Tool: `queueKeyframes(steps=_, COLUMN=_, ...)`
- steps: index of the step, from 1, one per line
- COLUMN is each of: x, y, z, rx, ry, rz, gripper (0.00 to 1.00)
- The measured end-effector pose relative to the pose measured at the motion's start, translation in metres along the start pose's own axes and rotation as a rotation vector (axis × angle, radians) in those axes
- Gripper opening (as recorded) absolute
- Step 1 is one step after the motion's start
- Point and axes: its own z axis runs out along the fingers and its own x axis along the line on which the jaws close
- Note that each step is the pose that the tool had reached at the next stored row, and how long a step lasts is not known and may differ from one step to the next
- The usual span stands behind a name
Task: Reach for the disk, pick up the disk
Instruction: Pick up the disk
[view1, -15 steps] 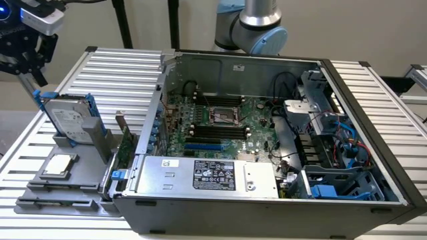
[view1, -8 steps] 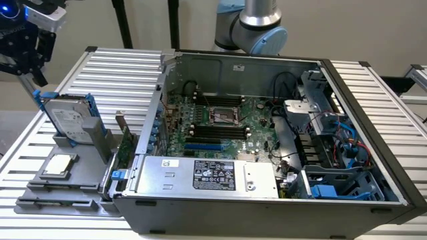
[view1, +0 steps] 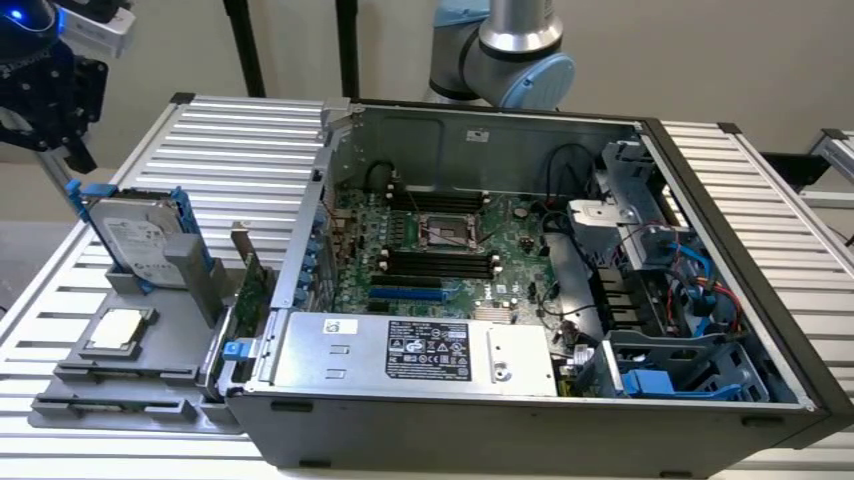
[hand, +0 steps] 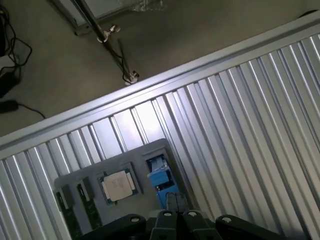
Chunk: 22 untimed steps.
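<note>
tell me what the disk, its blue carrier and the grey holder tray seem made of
The disk seems bare metal: dull silver-grey casing with a white paper-like label.
The blue carrier is likely plastic: bright uniform colour, thin moulded rails.
The grey holder tray is matte, even grey, probably plastic, though the look leaves it open.

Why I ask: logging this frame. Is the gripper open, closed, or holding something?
Gripper: closed, holding nothing; it hangs above the disk.
</note>
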Motion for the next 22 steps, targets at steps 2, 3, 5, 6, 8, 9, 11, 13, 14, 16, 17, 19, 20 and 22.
queueKeyframes(steps=2, x=0.0000, y=-0.0001, z=0.0002, rx=0.0018, ry=-0.0004, rz=-0.028, gripper=0.11)
queueKeyframes(steps=3, x=0.0000, y=-0.0001, z=0.0002, rx=0.0022, ry=-0.0003, rz=-0.044, gripper=0.11)
queueKeyframes(steps=5, x=0.0001, y=-0.0002, z=0.0002, rx=0.0024, ry=0.0002, rz=-0.074, gripper=0.11)
queueKeyframes(steps=6, x=0.0001, y=-0.0002, z=0.0002, rx=0.0024, ry=0.0005, rz=-0.091, gripper=0.11)
queueKeyframes(steps=8, x=0.0001, y=-0.0002, z=0.0001, rx=0.0021, ry=0.0013, rz=-0.126, gripper=0.11)
queueKeyframes(steps=9, x=0.0001, y=-0.0002, z=0.0001, rx=0.0021, ry=0.0016, rz=-0.144, gripper=0.11)
queueKeyframes(steps=11, x=0.0000, y=-0.0002, z=0.0002, rx=0.0018, ry=0.0022, rz=-0.178, gripper=0.11)
queueKeyframes(steps=13, x=-0.0001, y=-0.0004, z=0.0001, rx=0.0014, ry=0.0029, rz=-0.208, gripper=0.11)
queueKeyframes(steps=14, x=-0.0003, y=-0.0006, z=0.0001, rx=0.0012, ry=0.0032, rz=-0.222, gripper=0.11)
queueKeyframes(steps=16, x=-0.0004, y=-0.0013, z=0.0002, rx=0.0009, ry=0.0037, rz=-0.248, gripper=0.11)
queueKeyframes(steps=17, x=-0.0006, y=-0.0016, z=0.0001, rx=0.0005, ry=0.0041, rz=-0.260, gripper=0.11)
queueKeyframes(steps=19, x=-0.0008, y=-0.0026, z=0.0001, rx=0.0003, ry=0.0045, rz=-0.282, gripper=0.11)
queueKeyframes(steps=20, x=-0.0010, y=-0.0031, z=0.0002, rx=0.0002, ry=0.0048, rz=-0.294, gripper=0.11)
queueKeyframes(steps=22, x=-0.0013, y=-0.0045, z=0.0001, rx=0.0000, ry=0.0051, rz=-0.308, gripper=0.11)
